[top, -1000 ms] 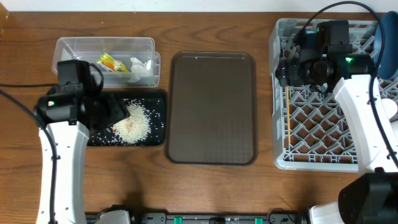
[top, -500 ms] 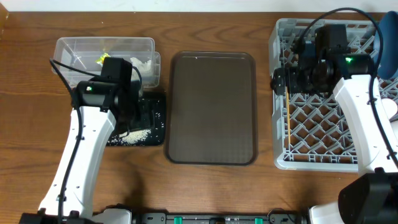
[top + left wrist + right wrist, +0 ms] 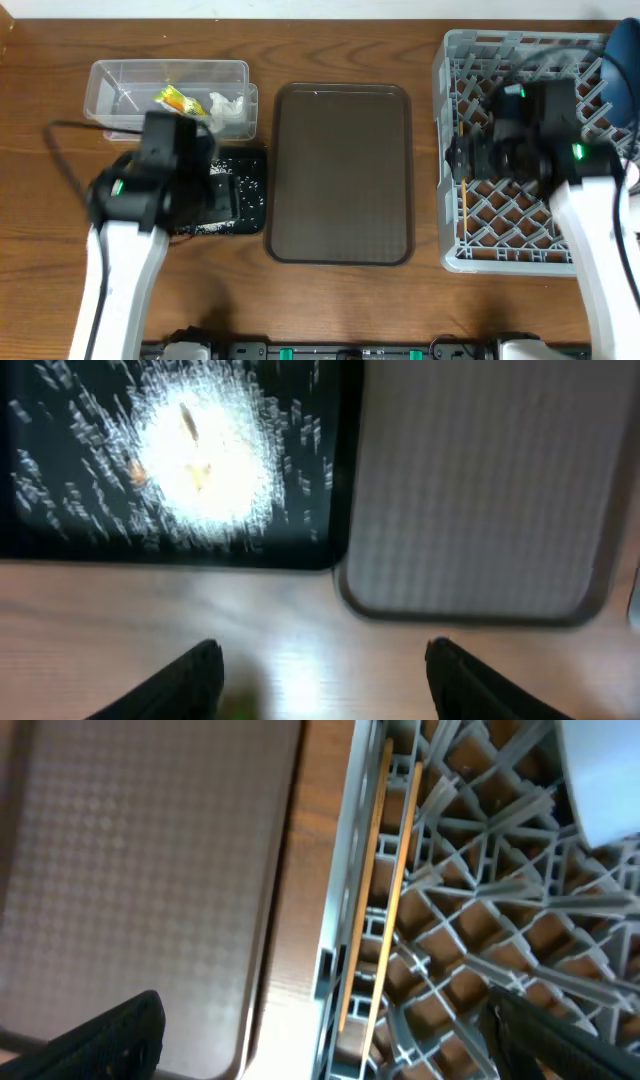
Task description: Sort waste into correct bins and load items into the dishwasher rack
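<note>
The clear tub (image 3: 125,85) holds the snack wrapper (image 3: 175,98) and the crumpled tissue (image 3: 228,105). The black tray (image 3: 250,195) carries loose rice (image 3: 200,450); my left arm hides most of it from above. My left gripper (image 3: 325,665) is open and empty over bare wood just in front of the black tray. The grey rack (image 3: 520,60) holds the chopsticks (image 3: 385,870) along its left wall, also seen from above (image 3: 465,205), and the dark blue plate (image 3: 625,45). My right gripper (image 3: 330,1040) is open and empty above the rack's left edge.
The brown serving tray (image 3: 343,172) lies between the black tray and the rack, and shows in both wrist views (image 3: 480,490) (image 3: 150,850). A pale grey-blue object (image 3: 600,780) sits in the rack at the right wrist view's top right.
My left arm has pulled back from the tub toward the table's front, uncovering the wrapper and tissue. My right arm has moved toward the front along the rack's left side.
</note>
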`<state>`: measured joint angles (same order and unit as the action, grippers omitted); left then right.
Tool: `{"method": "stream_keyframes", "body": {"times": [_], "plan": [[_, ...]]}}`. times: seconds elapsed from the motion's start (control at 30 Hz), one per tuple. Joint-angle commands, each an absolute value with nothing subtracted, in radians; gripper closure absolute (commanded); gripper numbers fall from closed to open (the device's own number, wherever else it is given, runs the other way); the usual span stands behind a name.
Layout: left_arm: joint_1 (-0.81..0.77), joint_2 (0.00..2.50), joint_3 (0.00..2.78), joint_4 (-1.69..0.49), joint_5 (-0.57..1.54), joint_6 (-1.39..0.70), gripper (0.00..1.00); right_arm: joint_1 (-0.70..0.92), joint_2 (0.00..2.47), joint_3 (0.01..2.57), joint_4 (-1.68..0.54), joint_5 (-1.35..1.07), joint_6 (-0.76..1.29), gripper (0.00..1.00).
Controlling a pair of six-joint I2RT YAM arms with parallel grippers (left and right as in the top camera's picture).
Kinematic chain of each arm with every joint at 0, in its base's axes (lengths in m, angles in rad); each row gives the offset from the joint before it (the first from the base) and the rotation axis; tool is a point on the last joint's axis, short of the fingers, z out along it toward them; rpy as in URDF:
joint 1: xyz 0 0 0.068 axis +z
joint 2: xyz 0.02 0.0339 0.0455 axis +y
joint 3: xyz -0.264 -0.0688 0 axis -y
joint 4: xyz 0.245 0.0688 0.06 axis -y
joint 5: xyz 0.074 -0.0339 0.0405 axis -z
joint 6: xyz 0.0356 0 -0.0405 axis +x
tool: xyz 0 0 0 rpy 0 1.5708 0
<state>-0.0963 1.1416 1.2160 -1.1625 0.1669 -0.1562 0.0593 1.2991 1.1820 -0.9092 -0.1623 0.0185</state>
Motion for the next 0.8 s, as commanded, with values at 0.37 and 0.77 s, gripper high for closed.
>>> {"method": "stream_keyframes", "body": {"times": [0.37,0.77], "plan": [[-0.097,0.679,0.986,-0.986,0.099,-0.161,0.09,0.053,0.794,0.84,-0.795,-0.128,0.022,0.01],[-0.097,0.679,0.986,-0.986,0.099,-0.161,0.08,0.053,0.792,0.84,-0.883,-0.128,0.022,0.01]]}}
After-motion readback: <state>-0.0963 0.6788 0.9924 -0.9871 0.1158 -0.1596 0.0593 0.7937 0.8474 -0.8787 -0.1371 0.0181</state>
